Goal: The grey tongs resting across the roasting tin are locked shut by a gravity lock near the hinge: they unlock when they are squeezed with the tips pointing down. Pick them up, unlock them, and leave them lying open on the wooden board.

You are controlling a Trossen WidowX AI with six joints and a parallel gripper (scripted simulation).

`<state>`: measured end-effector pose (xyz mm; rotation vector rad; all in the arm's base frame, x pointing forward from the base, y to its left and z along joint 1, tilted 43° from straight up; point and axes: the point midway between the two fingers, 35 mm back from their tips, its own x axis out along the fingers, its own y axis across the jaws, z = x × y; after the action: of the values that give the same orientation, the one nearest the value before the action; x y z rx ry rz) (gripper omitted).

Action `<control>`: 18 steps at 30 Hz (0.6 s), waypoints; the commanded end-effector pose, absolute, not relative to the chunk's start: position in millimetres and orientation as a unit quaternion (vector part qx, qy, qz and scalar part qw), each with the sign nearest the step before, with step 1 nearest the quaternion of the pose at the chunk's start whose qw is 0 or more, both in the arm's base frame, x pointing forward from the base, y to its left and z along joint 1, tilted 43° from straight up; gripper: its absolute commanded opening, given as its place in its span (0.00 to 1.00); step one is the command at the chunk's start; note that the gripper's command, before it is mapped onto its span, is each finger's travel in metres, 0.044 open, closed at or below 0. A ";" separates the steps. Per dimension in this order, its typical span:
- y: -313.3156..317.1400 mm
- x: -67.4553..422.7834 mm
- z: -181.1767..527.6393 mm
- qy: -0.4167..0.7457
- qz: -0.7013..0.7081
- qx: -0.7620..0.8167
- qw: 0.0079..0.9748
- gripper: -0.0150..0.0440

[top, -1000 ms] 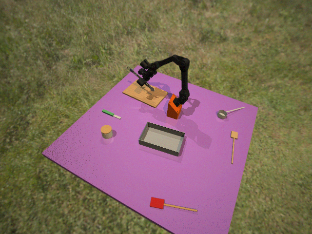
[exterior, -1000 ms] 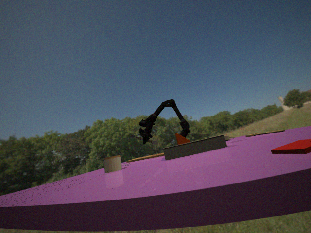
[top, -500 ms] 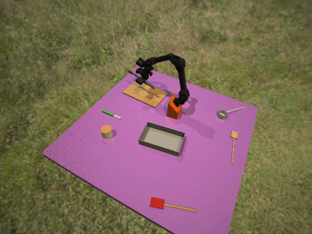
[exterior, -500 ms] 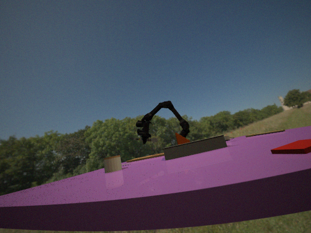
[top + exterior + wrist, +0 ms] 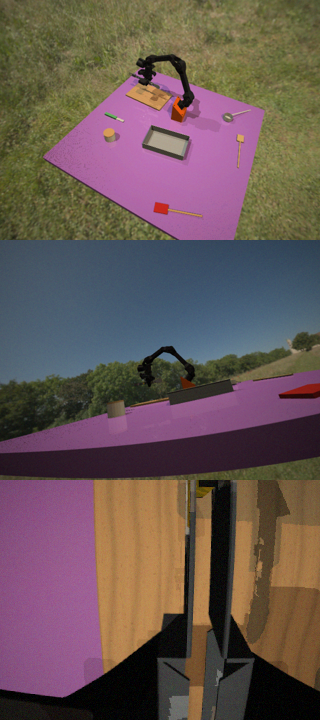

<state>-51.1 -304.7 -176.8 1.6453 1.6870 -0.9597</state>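
Note:
The grey tongs point(image 5: 155, 84) point(image 5: 157, 381) point(image 5: 192, 585) are held in the air above the wooden board point(image 5: 143, 99) point(image 5: 151, 402) point(image 5: 132, 580). They lie close to level, with the narrow end pointing away from the robot's base. My gripper point(image 5: 147, 79) point(image 5: 149, 384) point(image 5: 189, 640) points down and is shut on the tongs. In the wrist view the two arms run nearly parallel with a narrow gap, and a yellow part shows near the hinge at the top. I cannot tell whether the lock is engaged. The roasting tin point(image 5: 162, 151) point(image 5: 201, 392) holds no tongs.
The orange base block point(image 5: 177, 114) point(image 5: 186, 384) stands between board and tin. A green-handled knife point(image 5: 111, 115) and a round jar point(image 5: 109, 136) point(image 5: 116, 409) are left of the tin. A small pan point(image 5: 227, 117), a wooden spatula point(image 5: 240, 138) and a red spatula point(image 5: 161, 208) lie farther away.

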 end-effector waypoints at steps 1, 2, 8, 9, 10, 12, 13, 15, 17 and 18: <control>-310.9 -51.2 -170.1 0.641 -0.353 0.621 0.281 0.00; -310.9 -51.1 -168.9 0.643 -0.349 0.623 0.276 0.00; -310.9 -51.0 -162.7 0.653 -0.331 0.632 0.256 0.00; -310.9 -51.0 -162.7 0.653 -0.331 0.632 0.256 0.00; -310.9 -51.0 -162.7 0.653 -0.331 0.632 0.256 0.00; -310.9 -51.0 -162.7 0.653 -0.331 0.632 0.256 0.00; -310.9 -51.0 -162.7 0.653 -0.331 0.632 0.256 0.00; -310.9 -51.0 -162.7 0.653 -0.331 0.632 0.256 0.00; -310.5 -51.0 -163.4 0.653 -0.331 0.632 0.256 0.00; -310.0 -51.1 -164.0 0.653 -0.331 0.632 0.256 0.00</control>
<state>-50.8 -307.1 -164.2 1.7227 1.7724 -0.8845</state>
